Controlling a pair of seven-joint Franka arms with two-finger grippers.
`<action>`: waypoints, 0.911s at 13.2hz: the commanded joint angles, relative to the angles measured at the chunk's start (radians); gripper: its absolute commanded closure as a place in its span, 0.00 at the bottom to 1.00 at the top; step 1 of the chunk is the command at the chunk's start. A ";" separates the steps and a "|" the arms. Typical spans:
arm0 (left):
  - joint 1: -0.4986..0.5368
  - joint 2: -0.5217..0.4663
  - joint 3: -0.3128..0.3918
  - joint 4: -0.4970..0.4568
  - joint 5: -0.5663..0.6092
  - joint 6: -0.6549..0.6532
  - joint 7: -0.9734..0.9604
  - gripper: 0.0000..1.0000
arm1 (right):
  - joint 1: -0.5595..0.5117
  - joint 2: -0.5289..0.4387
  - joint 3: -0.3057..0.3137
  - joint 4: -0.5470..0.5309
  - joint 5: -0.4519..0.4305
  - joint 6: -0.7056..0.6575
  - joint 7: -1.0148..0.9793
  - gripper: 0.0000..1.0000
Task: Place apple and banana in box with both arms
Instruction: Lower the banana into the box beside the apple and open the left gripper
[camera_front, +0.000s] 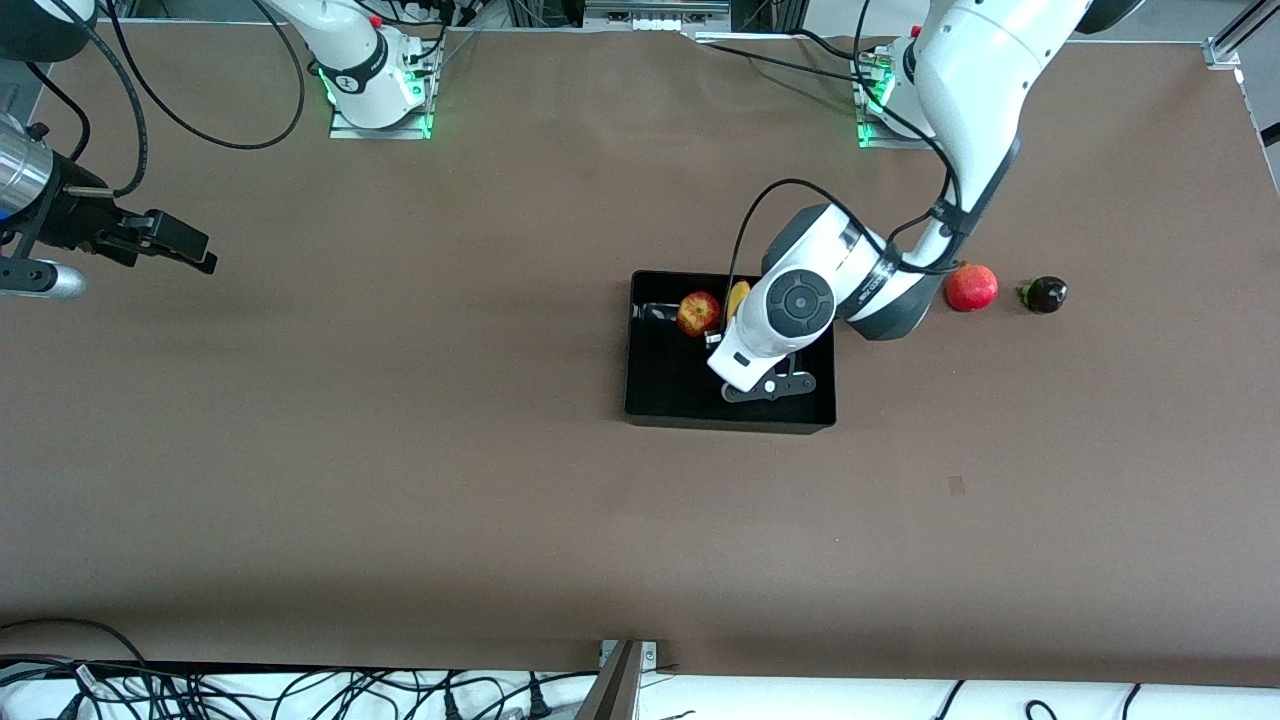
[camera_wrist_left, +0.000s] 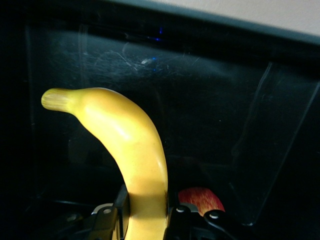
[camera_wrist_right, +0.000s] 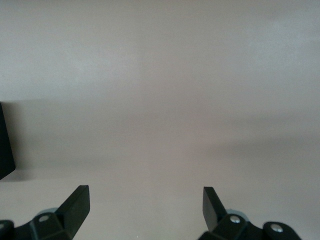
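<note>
The banana (camera_wrist_left: 132, 150) is pinched between the fingers (camera_wrist_left: 107, 220) of the left claw (camera_front: 722, 330), which is closed snug around its lower part, with the stem end sticking out in front of the claw over the glossy floor of the box (camera_front: 660, 395). Looks like it's gripped near one end so the rest can be lowered flat into the tray. The apple (camera_front: 698, 313) already sits inside the box, right beside that claw, at the edge nearest the robots' bases; the left wrist view catches a red sliver of it just past one finger. So the drop spot has to leave room for it, probably why the banana hangs alongside rather than on top.

The right claw (camera_front: 185, 243) waits over bare worktop (camera_front: 400, 450) toward the right arm's end, fingers spread wide, holding nothing.

Near the left arm's elbow, outside the box, sit a red pomegranate (camera_front: 971, 287) and a small dark fruit (camera_front: 1044, 294), both untouched.
</note>
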 joint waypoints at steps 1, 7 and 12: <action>-0.010 0.039 0.010 0.001 0.045 0.031 -0.010 1.00 | -0.011 0.006 0.010 0.018 -0.003 -0.005 -0.002 0.00; -0.003 0.077 0.011 -0.004 0.068 0.071 -0.005 0.23 | -0.011 0.006 0.010 0.018 -0.003 -0.006 -0.002 0.00; 0.022 -0.078 0.016 0.013 0.063 -0.123 -0.059 0.00 | -0.011 0.006 0.010 0.018 -0.004 -0.006 0.000 0.00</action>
